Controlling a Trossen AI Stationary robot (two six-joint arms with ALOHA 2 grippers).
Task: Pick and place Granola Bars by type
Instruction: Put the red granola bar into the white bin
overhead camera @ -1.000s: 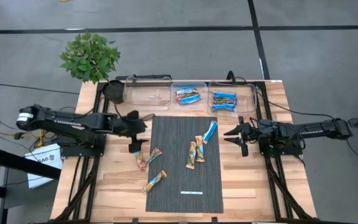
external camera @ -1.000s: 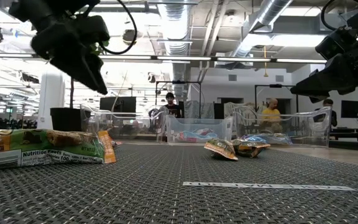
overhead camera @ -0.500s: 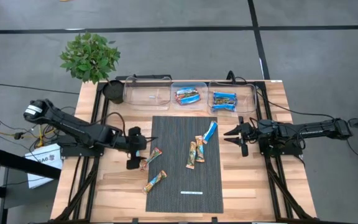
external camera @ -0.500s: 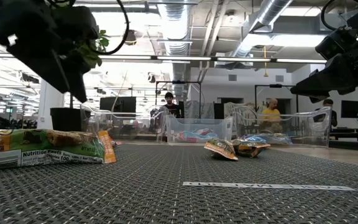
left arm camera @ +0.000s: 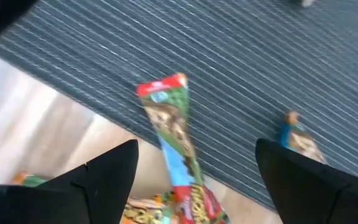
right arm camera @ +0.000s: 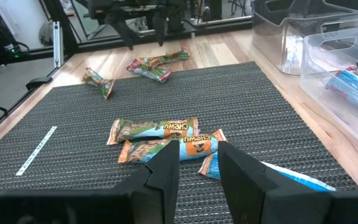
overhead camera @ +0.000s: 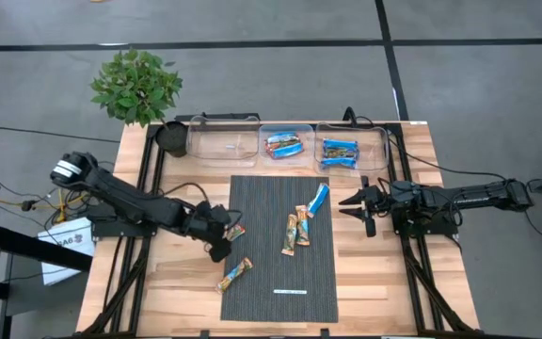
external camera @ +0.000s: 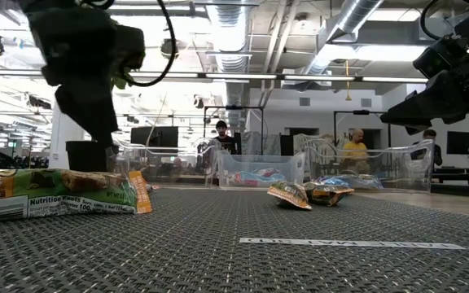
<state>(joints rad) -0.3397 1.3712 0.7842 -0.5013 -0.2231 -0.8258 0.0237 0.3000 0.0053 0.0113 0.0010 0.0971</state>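
Several granola bars lie on the dark mat point(overhead camera: 280, 282): two tan-orange ones point(overhead camera: 294, 231) and a blue one point(overhead camera: 318, 200) at its middle, one point(overhead camera: 234, 273) near the front left. A green-and-red bar point(left arm camera: 174, 134) lies across the mat's left edge, another point(left arm camera: 145, 211) beside it on the wood. My left gripper point(overhead camera: 222, 237) hangs open just above that bar, a finger point(left arm camera: 107, 180) on either side, touching nothing. My right gripper point(overhead camera: 358, 206) waits at the mat's right edge, fingers a little apart point(right arm camera: 197, 149), holding nothing.
Three clear bins line the far edge: the left one point(overhead camera: 224, 141) holds no bars, the middle one point(overhead camera: 283, 144) holds blue-and-orange bars, the right one point(overhead camera: 339, 151) blue bars. A potted plant point(overhead camera: 137, 87) stands at the far left corner. A white strip point(overhead camera: 290, 292) marks the mat's front.
My left gripper has swung from beside the mat's far left corner toward the table's near edge and a little down, rolling about its own axis. It now stands over the bars at the mat's left edge. Its fingers stay open. No bar has moved.
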